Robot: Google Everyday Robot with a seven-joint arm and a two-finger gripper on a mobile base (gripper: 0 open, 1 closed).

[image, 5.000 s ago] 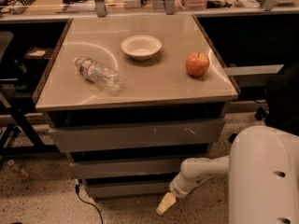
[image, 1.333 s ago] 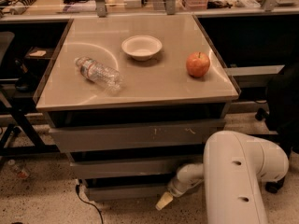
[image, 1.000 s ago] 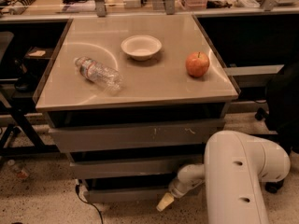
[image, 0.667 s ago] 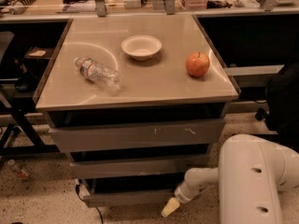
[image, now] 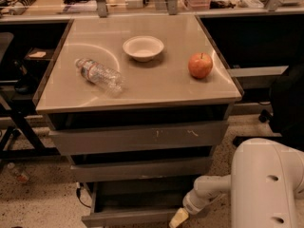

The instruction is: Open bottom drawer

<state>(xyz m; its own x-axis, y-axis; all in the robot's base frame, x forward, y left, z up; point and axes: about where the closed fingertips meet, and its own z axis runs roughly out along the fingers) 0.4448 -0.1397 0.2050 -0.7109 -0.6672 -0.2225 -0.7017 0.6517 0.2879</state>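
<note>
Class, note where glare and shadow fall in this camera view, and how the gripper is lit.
Camera view: warm light; a curved glare streak crosses the tabletop beside the water bottle; apple and bowl cast soft shadows; the bottom drawer, pulled out, has its tray in deep shadow; the gripper, low at that drawer's front right, shows pale and lit.

On the table (image: 156, 90) we found a bottle (image: 99, 75) lying at left, a bowl (image: 143, 48) behind ctr and an apple (image: 200, 65) at right. Beneath sat the top drawer (image: 137, 137), the mid drawer (image: 140, 169), then the bottom drawer (image: 128, 218) jutting fwd, w/ the gripper (image: 178, 218) at its front right end.
</note>
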